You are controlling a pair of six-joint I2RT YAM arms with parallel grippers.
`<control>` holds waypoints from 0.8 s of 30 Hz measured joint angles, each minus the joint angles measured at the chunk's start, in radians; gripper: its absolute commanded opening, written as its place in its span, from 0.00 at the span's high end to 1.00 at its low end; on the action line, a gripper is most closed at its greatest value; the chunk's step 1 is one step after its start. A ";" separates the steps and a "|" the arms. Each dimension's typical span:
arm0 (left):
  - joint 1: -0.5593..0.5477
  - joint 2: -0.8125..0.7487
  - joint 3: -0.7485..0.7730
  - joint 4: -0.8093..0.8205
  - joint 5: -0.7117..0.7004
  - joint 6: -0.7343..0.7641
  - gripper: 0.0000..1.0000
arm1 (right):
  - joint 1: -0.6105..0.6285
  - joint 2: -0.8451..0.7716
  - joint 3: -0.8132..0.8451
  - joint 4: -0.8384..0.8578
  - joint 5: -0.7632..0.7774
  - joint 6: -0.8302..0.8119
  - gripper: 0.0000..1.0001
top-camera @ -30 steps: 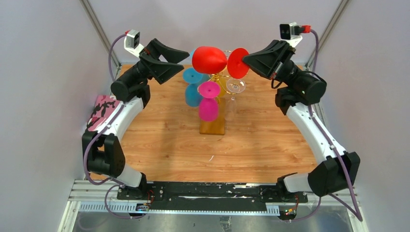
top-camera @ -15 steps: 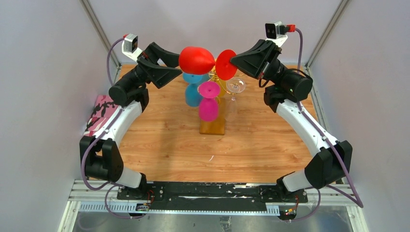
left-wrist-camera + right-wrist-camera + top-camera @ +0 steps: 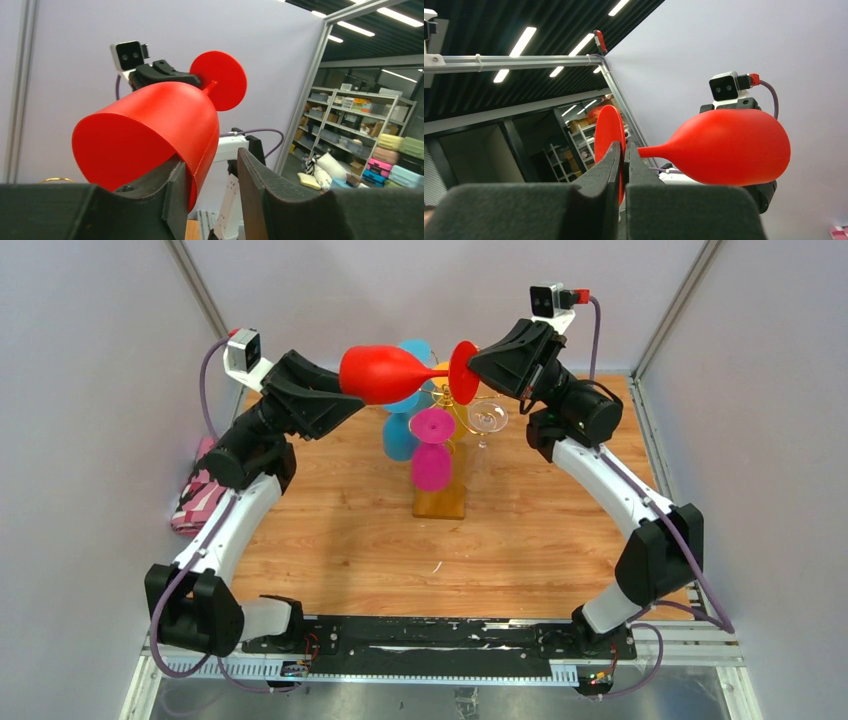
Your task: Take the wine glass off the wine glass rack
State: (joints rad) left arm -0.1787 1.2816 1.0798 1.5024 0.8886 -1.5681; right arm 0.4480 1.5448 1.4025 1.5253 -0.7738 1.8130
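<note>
Item: red wine glass (image 3: 385, 373), held in the air on its side above the top of the wine glass rack (image 3: 440, 503), stem level, bowl toward the left arm and round foot toward the right arm. Right jaws: clenched flat on the edge of the foot, one finger on each face of the disc; in the right wrist view the bowl (image 3: 729, 147) juts out to the side, past the pinched foot. Left jaws: parted, set about the open mouth of the bowl (image 3: 150, 135); the rim wall drops between the two fingers and lies against one finger (image 3: 175, 200), with a visible gap to the other, so they are closing on it but not yet gripping. Rack: gold wire arms on an amber base, standing near the middle of the wooden surface (image 3: 340, 530), directly below the red glass. On the rack, hanging bowl-down: blue glass (image 3: 400, 435) on the left side, pink glass (image 3: 432, 450) at the front, clear glass (image 3: 485, 420) on the right side. A second blue foot shows behind the red bowl; what it belongs to cannot be told. Also present: pink patterned cloth (image 3: 200, 495) at the left edge of the surface, beside the left arm.
</note>
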 measured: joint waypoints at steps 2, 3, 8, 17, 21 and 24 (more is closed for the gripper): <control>0.000 -0.030 -0.017 0.000 -0.006 -0.002 0.66 | 0.010 0.020 0.009 0.025 0.008 0.021 1.00; 0.000 -0.040 -0.023 0.000 -0.010 -0.003 0.69 | 0.016 0.029 0.012 0.034 0.014 0.029 1.00; 0.000 -0.054 -0.031 0.001 -0.017 -0.019 0.91 | 0.050 0.045 0.014 0.053 0.020 0.050 1.00; -0.011 -0.067 -0.031 0.004 -0.026 -0.065 1.00 | 0.055 0.063 0.012 0.048 0.047 0.060 0.61; -0.008 -0.134 -0.024 -0.166 -0.032 0.046 1.00 | 0.048 0.056 -0.006 0.001 0.023 -0.009 0.28; 0.008 -0.224 0.029 -0.472 -0.069 0.239 1.00 | 0.017 0.030 -0.042 -0.066 -0.008 -0.062 0.24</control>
State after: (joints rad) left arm -0.1707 1.0573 1.1088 1.0302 0.8200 -1.3293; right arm 0.4648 1.5749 1.3605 1.4593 -0.7815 1.7508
